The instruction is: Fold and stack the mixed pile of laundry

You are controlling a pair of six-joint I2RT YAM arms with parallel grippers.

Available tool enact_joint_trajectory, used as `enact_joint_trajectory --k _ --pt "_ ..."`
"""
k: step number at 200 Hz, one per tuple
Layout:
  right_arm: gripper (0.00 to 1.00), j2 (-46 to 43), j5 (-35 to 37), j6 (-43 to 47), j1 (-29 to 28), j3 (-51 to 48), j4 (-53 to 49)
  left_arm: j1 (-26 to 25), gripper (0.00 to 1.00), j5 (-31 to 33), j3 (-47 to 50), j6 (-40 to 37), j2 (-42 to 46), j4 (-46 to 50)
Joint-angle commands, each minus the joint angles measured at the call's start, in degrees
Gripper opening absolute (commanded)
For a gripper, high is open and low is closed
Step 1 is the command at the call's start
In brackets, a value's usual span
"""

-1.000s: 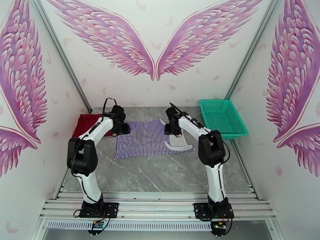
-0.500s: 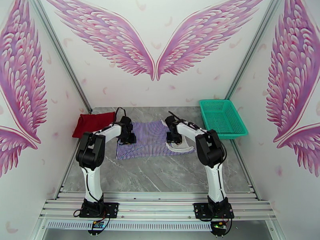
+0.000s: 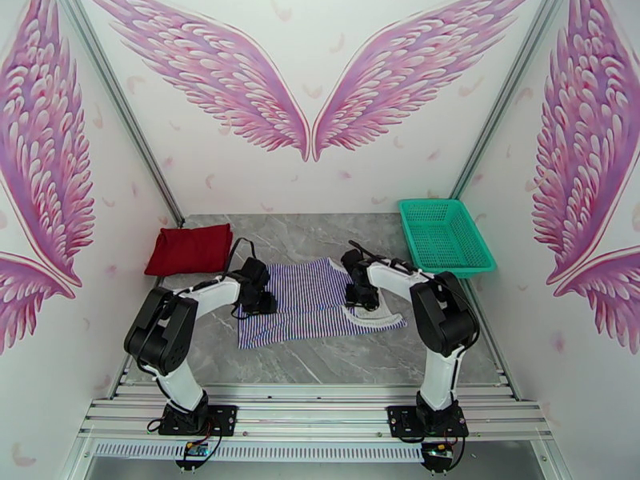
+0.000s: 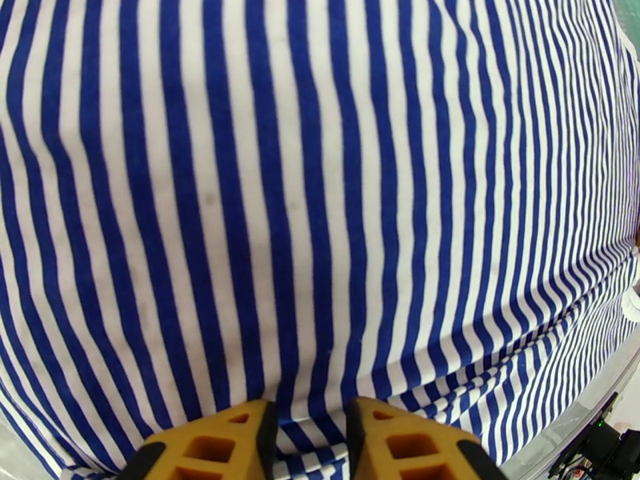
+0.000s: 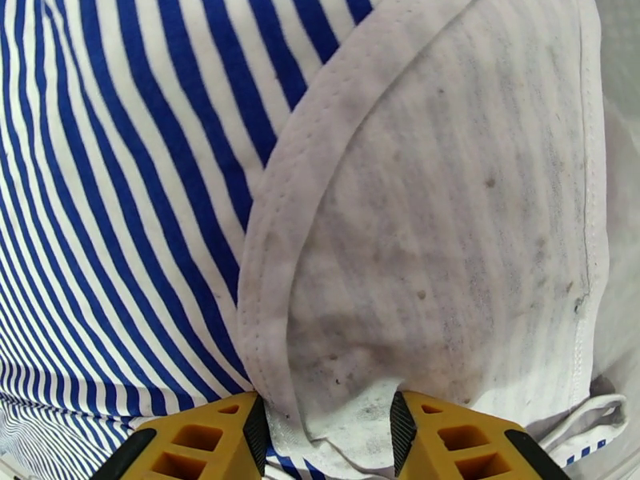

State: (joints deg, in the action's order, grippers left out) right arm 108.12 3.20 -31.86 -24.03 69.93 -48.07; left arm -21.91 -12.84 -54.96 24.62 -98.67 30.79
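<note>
At the left of the top view, a folded, plain dark red cloth T-shirt (image 3: 190, 249) lies at the left edge of the grey marble-patterned table (image 3: 320, 358). Right of it, mid-frame, a soft blue-and-white striped shirt (image 3: 308, 302) is spread flat, apart from the red one. The left gripper (image 3: 260, 298) sits low on this shirt's left edge. In the left wrist view its 2 yellow fingers (image 4: 212, 446) stand a little apart at the bottom of the frame, over the striped cloth. The right gripper (image 3: 362, 296) sits on the striped shirt's right part, by the curved white neckband (image 3: 372, 316). In the right wrist view its 2 fingers (image 5: 448, 450) stand apart over the pale cloth at that neckband. At the upper right of the table stands a teal plastic mesh basket (image 3: 432, 204), just beyond the shirt.
</note>
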Motion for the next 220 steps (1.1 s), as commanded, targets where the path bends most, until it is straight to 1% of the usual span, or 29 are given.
enact_joint_trajectory --k 1,22,52,76,96,112,124,143,169,194,220 --pt "0.48 -1.1 2.5 -1.2 0.0 -3.7 -4.8 0.1 0.34 3.2 2.7 2.0 1.1 5.8" --pt "0.48 -0.5 4.2 0.6 0.1 0.1 -6.4 0.2 0.34 4.4 -0.9 1.0 0.9 7.5" --pt "0.49 1.2 7.0 4.1 0.1 10.2 -8.0 0.9 0.38 8.1 -9.7 0.0 -0.1 12.8" --pt "0.49 3.5 4.4 10.0 0.1 16.9 -3.6 3.5 0.40 8.3 -16.2 -1.5 -1.7 13.2" --pt "0.47 7.8 3.2 15.5 0.3 23.0 -0.7 6.6 0.40 8.9 -23.0 -4.1 -5.6 13.5" --pt "0.46 11.8 1.4 18.3 0.7 28.1 0.4 9.0 0.41 9.5 -26.5 -5.4 -9.0 12.1" --pt "0.46 14.3 0.3 19.6 0.9 31.5 0.8 10.8 0.44 9.2 -29.4 -5.9 -12.2 11.8" --pt "0.46 18.7 -1.0 20.4 1.0 37.4 0.3 12.8 0.47 9.0 -34.2 -5.7 -17.1 12.0" --pt "0.46 24.0 -1.4 20.3 1.0 43.4 0.1 13.6 0.51 8.5 -40.2 -5.3 -22.1 12.7" --pt "0.46 27.8 -1.3 19.4 1.3 47.5 -1.0 13.8 0.49 9.4 -45.6 -4.9 -27.0 16.2" --pt "0.45 31.2 -0.3 19.0 1.5 50.8 -2.8 14.2 0.49 9.7 -46.1 -3.2 -29.2 16.9"
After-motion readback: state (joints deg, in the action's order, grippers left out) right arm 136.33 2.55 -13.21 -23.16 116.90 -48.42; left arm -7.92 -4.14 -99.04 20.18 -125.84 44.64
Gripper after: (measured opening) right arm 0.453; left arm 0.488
